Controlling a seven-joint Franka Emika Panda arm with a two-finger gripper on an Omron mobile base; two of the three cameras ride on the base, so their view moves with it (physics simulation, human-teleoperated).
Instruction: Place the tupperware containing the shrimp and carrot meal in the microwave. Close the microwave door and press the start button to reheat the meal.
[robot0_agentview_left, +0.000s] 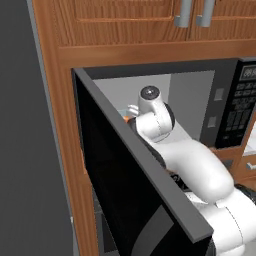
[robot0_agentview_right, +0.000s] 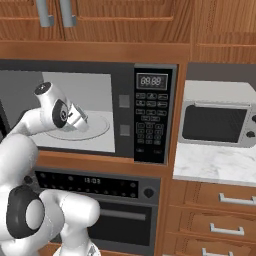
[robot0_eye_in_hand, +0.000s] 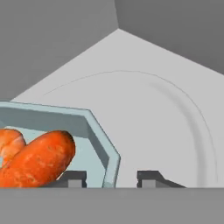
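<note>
Hand view is showing the tool (robot0_eye_in_hand: 111, 177) reaching into the light grey cavity of one microwave (robot0_eye_in_hand: 131, 65), its two dark finger tips (robot0_eye_in_hand: 75, 177) straddling the flared right rim of one pale blue-grey tupperware (robot0_eye_in_hand: 98, 131); one tip is sitting inside the tray and the other outside it, with gaps between the tips and the rim, so the tool is not gripping the tupperware. One heap of bright orange food, the shrimp and carrot meal (robot0_eye_in_hand: 37, 157), is lying inside the tray, with two orange pieces showing: a long carrot chunk in front and a paler curled piece behind it at the left edge. The tray is sitting over the left part of one round glass turntable (robot0_eye_in_hand: 175, 113), whose curved edge is sweeping past on the right.

Left base view is showing one microwave door (robot0_agentview_left: 130, 185) swung wide open toward the camera, with the white arm (robot0_agentview_left: 195, 165) passing beside it into the cavity, where a small orange speck is showing next to the wrist. Right base view is showing one keypad column (robot0_agentview_right: 151, 125) with one small display (robot0_agentview_right: 152, 80) above it, one black oven (robot0_agentview_right: 100, 200) below the microwave, one small silver countertop appliance (robot0_agentview_right: 220, 122) standing on a marble worktop (robot0_agentview_right: 210, 167) to the right, and two cupboard handles (robot0_agentview_right: 55, 12) above
</note>
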